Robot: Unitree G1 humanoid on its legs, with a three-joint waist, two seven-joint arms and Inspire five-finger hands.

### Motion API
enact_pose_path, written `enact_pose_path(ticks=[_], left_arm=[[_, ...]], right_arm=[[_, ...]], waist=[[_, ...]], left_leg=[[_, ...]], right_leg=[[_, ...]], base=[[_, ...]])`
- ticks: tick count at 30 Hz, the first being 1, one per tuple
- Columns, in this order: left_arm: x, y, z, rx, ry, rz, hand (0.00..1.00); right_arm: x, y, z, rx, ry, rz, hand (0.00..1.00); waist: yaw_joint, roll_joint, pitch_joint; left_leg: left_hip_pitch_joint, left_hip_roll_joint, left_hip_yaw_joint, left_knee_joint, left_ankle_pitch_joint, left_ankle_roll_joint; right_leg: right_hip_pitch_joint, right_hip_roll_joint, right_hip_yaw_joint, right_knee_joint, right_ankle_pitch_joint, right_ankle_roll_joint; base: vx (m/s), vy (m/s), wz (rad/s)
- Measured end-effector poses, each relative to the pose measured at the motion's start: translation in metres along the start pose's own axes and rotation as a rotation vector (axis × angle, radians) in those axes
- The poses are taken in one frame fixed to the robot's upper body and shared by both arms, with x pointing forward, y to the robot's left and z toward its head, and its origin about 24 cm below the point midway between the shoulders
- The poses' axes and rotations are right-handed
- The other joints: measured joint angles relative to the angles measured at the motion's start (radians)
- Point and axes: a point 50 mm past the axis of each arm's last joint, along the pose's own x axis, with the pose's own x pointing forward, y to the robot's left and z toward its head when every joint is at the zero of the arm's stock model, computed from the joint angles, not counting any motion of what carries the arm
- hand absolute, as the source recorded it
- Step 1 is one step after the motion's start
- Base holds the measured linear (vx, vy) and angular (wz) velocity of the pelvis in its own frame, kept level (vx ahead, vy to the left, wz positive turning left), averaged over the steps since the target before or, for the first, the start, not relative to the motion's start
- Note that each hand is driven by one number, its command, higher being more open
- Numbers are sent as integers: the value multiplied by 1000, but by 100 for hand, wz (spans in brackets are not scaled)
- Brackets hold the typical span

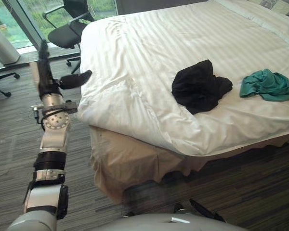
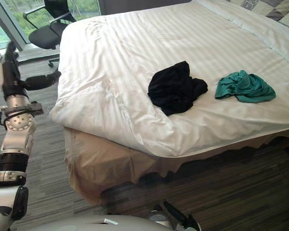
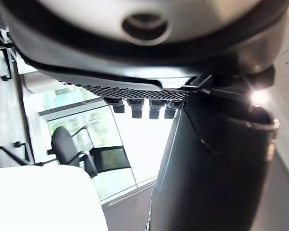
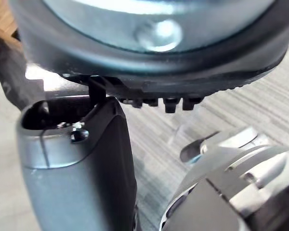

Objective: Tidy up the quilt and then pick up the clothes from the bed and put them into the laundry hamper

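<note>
A white striped quilt (image 1: 149,53) covers the bed, and its near-left corner is bunched and rumpled. On it lie a crumpled black garment (image 1: 200,86) and, to its right, a teal garment (image 1: 269,85). My left hand (image 1: 45,70) is raised beside the bed's left corner. It is open, with straight fingers pointing up and the thumb (image 1: 78,79) reaching toward the quilt's edge without holding it. In the left wrist view the fingers (image 3: 139,108) show past the palm. My right hand (image 4: 149,62) hangs low over the carpet, open and holding nothing.
A black office chair (image 1: 67,29) stands by the window at the bed's far-left corner. A white appliance (image 1: 0,43) sits at the far left. The beige bed skirt (image 1: 130,163) hangs to the grey carpet (image 1: 9,144). Pillows (image 2: 260,7) lie at the far right.
</note>
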Motion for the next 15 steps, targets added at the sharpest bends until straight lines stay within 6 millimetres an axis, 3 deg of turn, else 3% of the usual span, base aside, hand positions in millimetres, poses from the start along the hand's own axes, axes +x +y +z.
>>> enact_pose_path(ticks=[9, 15], left_arm=[[15, -18, -21, 248, 109, -171, 100], [20, -48, 3, 338, -7, -307, 100]], right_arm=[[-1, -1, 3, -6, -21, 0, 100], [1, 8, 18, 4, -66, 16, 100]], waist=[[-3, 3, 2], [-35, 11, 40]], left_leg=[[-37, -10, 14, 1, -4, 2], [-134, -15, 13, 50, -15, 15]], right_leg=[[-49, -9, 17, 4, 1, 2], [-126, -27, 25, 7, 28, -2]], base=[[2, 0, -4], [-8, 1, -2]])
